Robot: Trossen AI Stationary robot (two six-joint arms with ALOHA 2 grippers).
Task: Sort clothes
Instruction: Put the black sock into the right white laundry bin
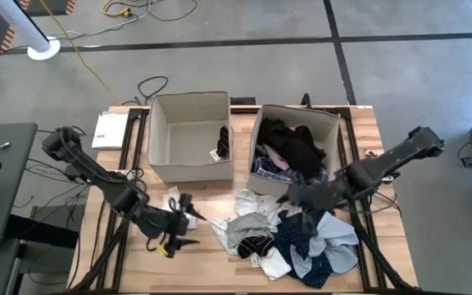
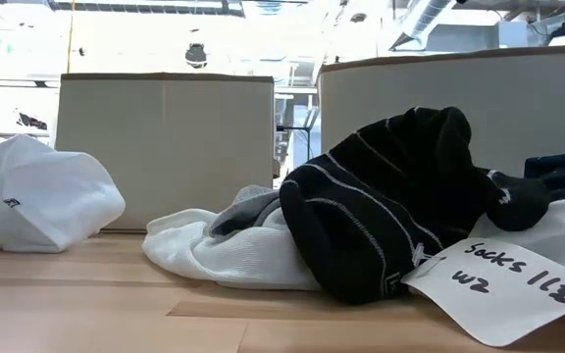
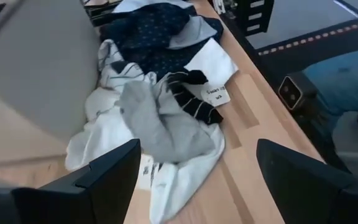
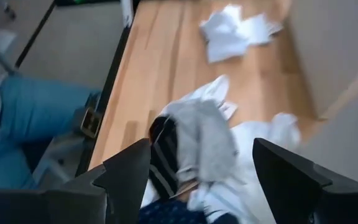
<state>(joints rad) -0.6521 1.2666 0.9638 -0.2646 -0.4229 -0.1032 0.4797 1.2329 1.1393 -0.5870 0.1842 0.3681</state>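
Observation:
The clothes lie heaped on the wooden table, near its front edge right of the middle: a grey garment, a black striped sock, navy dotted cloth and white pieces. A small white piece lies apart on the left. My left gripper hovers open left of the heap, pointing at it. My right gripper hovers open over the heap's far edge, with the grey garment ahead of its fingers. Neither gripper shows in the low view.
Two beige fabric boxes stand at the far middle. The left box holds one black piece; the right box holds black, pink and plaid clothes. A paper tag lies by the sock. A person's blue-trousered leg is beside the near edge.

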